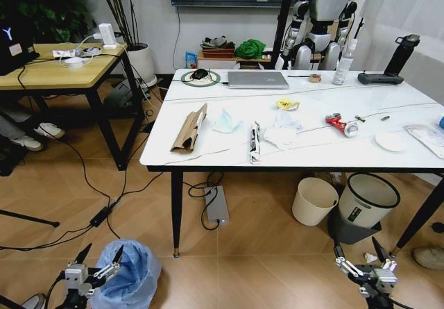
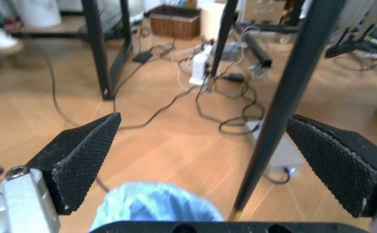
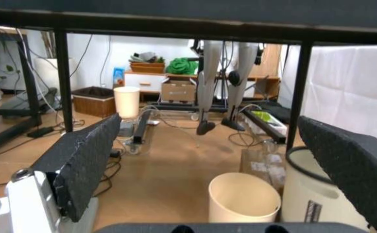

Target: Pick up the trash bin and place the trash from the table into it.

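The trash bin (image 1: 132,273), wrapped in a crinkled light-blue bag, stands on the floor at the lower left, near the table's front-left leg. My left gripper (image 1: 102,255) hangs open just to its left; in the left wrist view the blue liner (image 2: 155,205) lies below the spread fingers (image 2: 78,158). On the marble table (image 1: 208,157) lie the trash: a cardboard strip (image 1: 189,130), a pale blue mask (image 1: 225,121), white tissues (image 1: 283,130), a crumpled yellow wrapper (image 1: 286,104) and a red-white can (image 1: 342,123). My right gripper (image 1: 361,257) is open, low at the right, holding nothing.
A cream round bin (image 1: 314,200) and a grey bin with black rim (image 1: 366,201) stand under the table's right side, close to my right gripper (image 3: 208,141). A wooden desk (image 1: 55,73) is at the left. Cables and a power strip (image 1: 216,205) lie on the floor.
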